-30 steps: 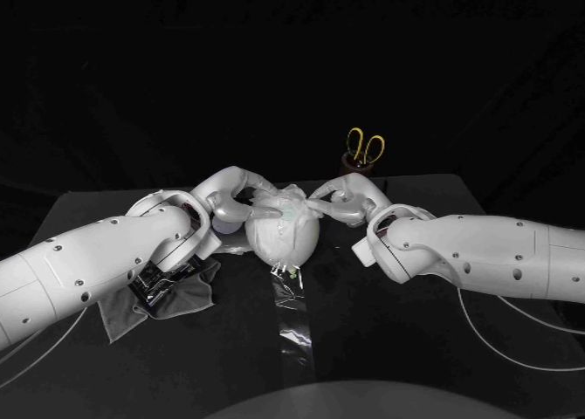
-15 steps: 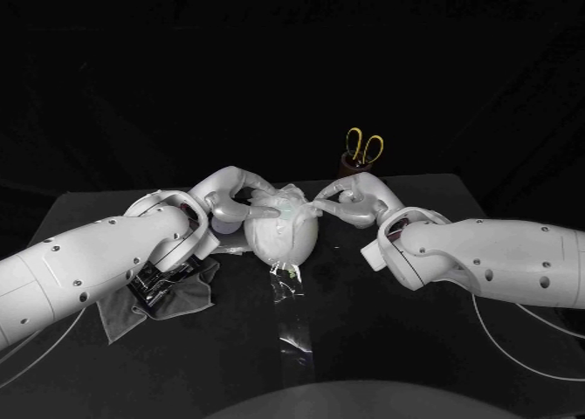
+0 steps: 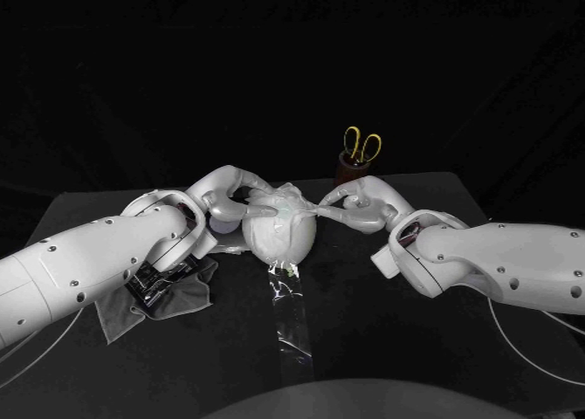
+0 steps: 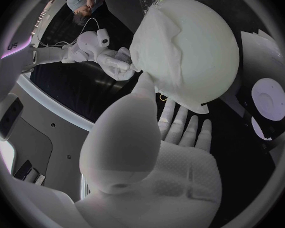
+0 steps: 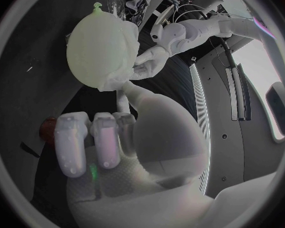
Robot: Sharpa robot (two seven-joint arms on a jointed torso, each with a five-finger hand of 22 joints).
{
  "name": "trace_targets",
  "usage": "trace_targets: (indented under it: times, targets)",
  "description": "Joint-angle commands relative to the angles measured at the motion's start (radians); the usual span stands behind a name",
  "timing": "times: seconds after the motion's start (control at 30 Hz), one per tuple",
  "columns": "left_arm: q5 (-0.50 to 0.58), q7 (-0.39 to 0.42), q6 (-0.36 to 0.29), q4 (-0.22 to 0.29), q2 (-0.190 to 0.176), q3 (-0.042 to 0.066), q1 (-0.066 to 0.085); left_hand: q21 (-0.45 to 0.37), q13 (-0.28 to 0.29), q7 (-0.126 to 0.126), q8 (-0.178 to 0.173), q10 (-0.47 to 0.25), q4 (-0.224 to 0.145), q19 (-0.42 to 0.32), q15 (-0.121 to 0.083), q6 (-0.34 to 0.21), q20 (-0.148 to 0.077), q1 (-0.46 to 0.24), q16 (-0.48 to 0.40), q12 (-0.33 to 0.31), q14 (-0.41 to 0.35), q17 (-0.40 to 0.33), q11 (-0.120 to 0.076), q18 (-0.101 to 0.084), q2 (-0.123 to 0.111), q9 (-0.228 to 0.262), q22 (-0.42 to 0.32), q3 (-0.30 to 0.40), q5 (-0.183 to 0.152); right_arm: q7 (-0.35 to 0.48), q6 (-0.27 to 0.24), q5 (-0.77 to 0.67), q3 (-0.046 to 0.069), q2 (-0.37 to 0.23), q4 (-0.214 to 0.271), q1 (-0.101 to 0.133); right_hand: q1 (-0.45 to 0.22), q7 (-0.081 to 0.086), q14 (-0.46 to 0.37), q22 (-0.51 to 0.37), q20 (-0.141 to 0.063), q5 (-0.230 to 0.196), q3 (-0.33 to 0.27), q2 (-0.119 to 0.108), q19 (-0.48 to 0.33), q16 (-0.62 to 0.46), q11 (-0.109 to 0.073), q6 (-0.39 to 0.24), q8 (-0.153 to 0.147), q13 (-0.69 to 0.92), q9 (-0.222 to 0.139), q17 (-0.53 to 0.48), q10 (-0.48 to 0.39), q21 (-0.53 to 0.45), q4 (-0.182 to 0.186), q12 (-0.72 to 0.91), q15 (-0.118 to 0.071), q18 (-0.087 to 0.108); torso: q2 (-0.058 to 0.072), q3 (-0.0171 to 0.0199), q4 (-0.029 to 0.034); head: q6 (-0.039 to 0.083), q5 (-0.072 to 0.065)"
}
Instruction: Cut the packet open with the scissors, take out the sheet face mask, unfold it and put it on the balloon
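Note:
A pale balloon (image 3: 280,236) stands at the table's middle with the white sheet face mask (image 3: 283,212) draped over its upper part. My left hand (image 3: 227,197) presses the mask onto the balloon's left side, thumb against it (image 4: 142,86). On the other side my right hand (image 3: 357,202) pinches the mask's right edge, and its other fingers (image 5: 92,142) are curled in. The left wrist view shows the masked balloon (image 4: 187,50) and the right hand (image 4: 111,62) at its side. The yellow-handled scissors (image 3: 363,143) stand in a brown holder (image 3: 354,165) behind the right hand.
A strip of clear film (image 3: 289,305) lies on the table in front of the balloon. Under my left forearm lies a grey cloth (image 3: 167,301) with a dark printed packet (image 3: 152,284) on it. White discs (image 4: 269,97) lie beside the balloon.
My right forearm has swung out to the right and the right hand has shifted slightly right and up at the mask's edge. The left hand and the balloon have stayed put.

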Motion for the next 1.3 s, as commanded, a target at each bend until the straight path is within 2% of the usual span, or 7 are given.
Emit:
trace_targets:
  times: [0.03, 0.23, 0.47, 0.63, 1.03, 1.3]
  targets:
    - [0.003, -0.003, 0.015, 0.000, 0.002, -0.001, 0.000, -0.006, 0.001, 0.055, 0.003, 0.006, -0.002, 0.000, 0.000, 0.003, -0.001, 0.003, -0.004, 0.002, 0.008, 0.000, 0.001, 0.013, 0.007, 0.001, -0.001, 0.006, -0.001, -0.046, 0.111, -0.078, 0.000, -0.012, 0.004, -0.001, 0.009, -0.009, 0.106, 0.263, -0.005, 0.006, 0.002, -0.005, 0.105, 0.004, -0.008, 0.010, 0.016, 0.263, 0.032, 0.263, 0.104, 0.006, -0.006, 0.003, -0.006, -0.014, 0.000, -0.0007, 0.0006, -0.002, -0.002]
    - [0.004, -0.003, 0.015, -0.001, 0.002, -0.001, 0.000, -0.006, 0.001, 0.055, 0.003, 0.006, -0.002, 0.000, 0.000, 0.003, -0.001, 0.003, -0.004, 0.002, 0.008, 0.000, 0.001, 0.013, 0.007, 0.001, -0.001, 0.006, -0.001, -0.094, 0.191, -0.157, -0.002, -0.034, -0.012, -0.003, 0.009, -0.009, 0.106, 0.263, -0.005, 0.006, 0.003, -0.005, 0.105, 0.004, -0.008, 0.011, 0.017, 0.263, 0.033, 0.263, 0.104, 0.006, -0.007, 0.003, -0.006, -0.014, 0.000, -0.0007, 0.0001, -0.006, -0.004]
    - [0.005, -0.002, 0.013, -0.002, 0.001, -0.001, -0.001, -0.006, 0.001, 0.055, 0.003, 0.006, -0.002, 0.000, 0.000, 0.003, -0.001, 0.003, -0.004, 0.002, 0.008, 0.000, 0.001, 0.013, 0.007, 0.001, -0.001, 0.006, -0.001, -0.111, 0.236, -0.234, -0.003, -0.058, -0.039, -0.004, 0.007, -0.010, 0.106, 0.263, -0.006, 0.006, 0.003, -0.007, 0.105, 0.004, -0.009, 0.012, 0.020, 0.263, 0.034, 0.263, 0.104, 0.006, -0.008, 0.003, -0.007, -0.014, 0.000, 0.0005, -0.0007, -0.009, -0.005]
    - [0.005, -0.002, 0.013, -0.002, 0.000, -0.001, -0.001, -0.006, 0.001, 0.054, 0.002, 0.005, -0.002, 0.001, 0.000, 0.002, -0.001, 0.004, -0.004, 0.002, 0.009, 0.000, 0.001, 0.013, 0.006, 0.001, -0.001, 0.006, -0.001, -0.114, 0.253, -0.257, -0.003, -0.063, -0.060, -0.004, 0.007, -0.010, 0.106, 0.263, -0.006, 0.006, 0.003, -0.008, 0.105, 0.004, -0.009, 0.012, 0.020, 0.263, 0.035, 0.263, 0.104, 0.006, -0.008, 0.003, -0.007, -0.014, 0.000, 0.0005, -0.0020, -0.012, -0.005]
    - [0.007, -0.003, 0.013, -0.002, 0.000, -0.001, 0.000, -0.006, 0.001, 0.054, 0.002, 0.006, -0.002, 0.001, 0.000, 0.004, -0.001, 0.004, -0.005, 0.002, 0.009, -0.001, 0.001, 0.013, 0.006, 0.001, -0.001, 0.005, -0.001, -0.110, 0.291, -0.273, -0.004, -0.048, -0.102, -0.004, 0.007, -0.011, 0.106, 0.263, -0.007, 0.006, 0.004, -0.009, 0.105, 0.004, -0.009, 0.012, 0.022, 0.263, 0.036, 0.263, 0.104, 0.006, -0.009, 0.003, -0.007, -0.014, 0.001, 0.0008, -0.0001, -0.017, -0.009]
    - [0.007, -0.005, 0.015, -0.002, 0.001, -0.001, 0.000, -0.006, 0.001, 0.054, 0.002, 0.006, -0.002, 0.001, 0.000, 0.004, -0.001, 0.004, -0.005, 0.002, 0.009, -0.001, 0.001, 0.013, 0.006, 0.001, -0.001, 0.005, -0.001, -0.110, 0.264, -0.286, -0.004, -0.032, -0.118, -0.004, 0.004, -0.011, 0.106, 0.263, -0.007, 0.005, 0.003, -0.012, 0.105, 0.004, -0.010, 0.011, 0.024, 0.263, 0.037, 0.263, 0.104, 0.006, -0.010, 0.003, -0.007, -0.014, 0.000, -0.0005, 0.0011, -0.017, -0.011]
